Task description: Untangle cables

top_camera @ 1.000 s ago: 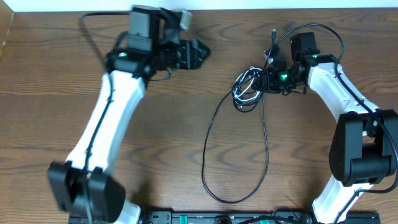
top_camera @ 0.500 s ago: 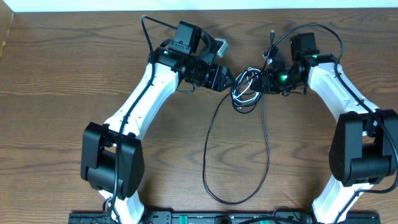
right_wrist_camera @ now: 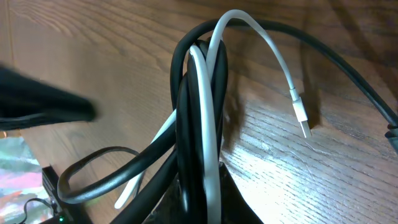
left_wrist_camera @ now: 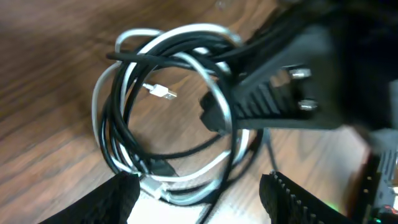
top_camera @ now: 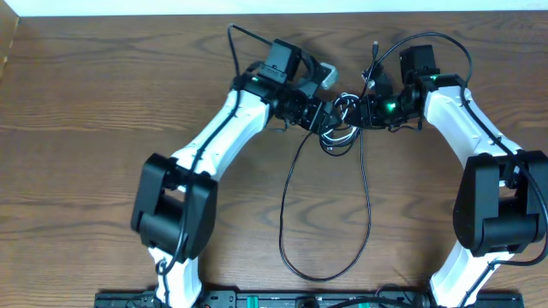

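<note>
Brown wood with wavy grain covers the whole table under your arms, and a thin white strip shows past its far edge. On the left, your left arm stretches over to the middle. The left gripper sits just beside the cables with its fingers spread wide, holding nothing. The cables are held up in a small round bundle near the middle of the table. The black cable runs out of the bundle in one big loop toward the near edge, flat on the wood. The white cable is wound in with the black one, and its little plug sticks out free. On the right, your right gripper is pinching the bundle.
</note>
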Tool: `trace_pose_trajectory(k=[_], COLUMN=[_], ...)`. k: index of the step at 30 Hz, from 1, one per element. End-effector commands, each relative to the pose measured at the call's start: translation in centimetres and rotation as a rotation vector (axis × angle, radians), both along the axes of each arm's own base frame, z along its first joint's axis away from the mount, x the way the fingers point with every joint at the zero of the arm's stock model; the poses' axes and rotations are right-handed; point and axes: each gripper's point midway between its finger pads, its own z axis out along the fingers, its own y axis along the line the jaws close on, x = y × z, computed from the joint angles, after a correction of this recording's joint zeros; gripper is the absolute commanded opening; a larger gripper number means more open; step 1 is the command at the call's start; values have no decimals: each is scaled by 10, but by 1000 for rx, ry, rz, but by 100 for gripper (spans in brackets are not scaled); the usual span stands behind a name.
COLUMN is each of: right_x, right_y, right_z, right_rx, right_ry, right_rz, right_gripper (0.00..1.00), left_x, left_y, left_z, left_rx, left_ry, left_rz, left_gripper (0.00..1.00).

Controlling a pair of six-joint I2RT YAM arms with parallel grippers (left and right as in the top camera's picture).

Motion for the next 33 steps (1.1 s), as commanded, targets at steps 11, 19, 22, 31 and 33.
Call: trace_pose_trajectory(k=[11, 19, 22, 31, 33], right_x=[5, 5, 6, 9, 9], right_y=[1, -3, -10, -65, -76], right_z=[12, 8, 2, -26, -29], right_rx=[8, -19, -66, -374, -432], right_ry=[-42, -36, -27, 87, 91], right_rz=[16, 7, -17, -301, -331], right_gripper=[1, 1, 1, 7, 6], left_x=[19, 31, 34, 47, 46], left_y=[18, 46, 57, 126, 146], left_z=[-19, 20, 43, 108, 122], left_rx=[35, -6, -30, -20, 4], left_ry=[27, -14, -26, -102, -142], left_rz=[97, 164, 214, 481, 537], left_gripper=[7, 7, 7, 7, 7])
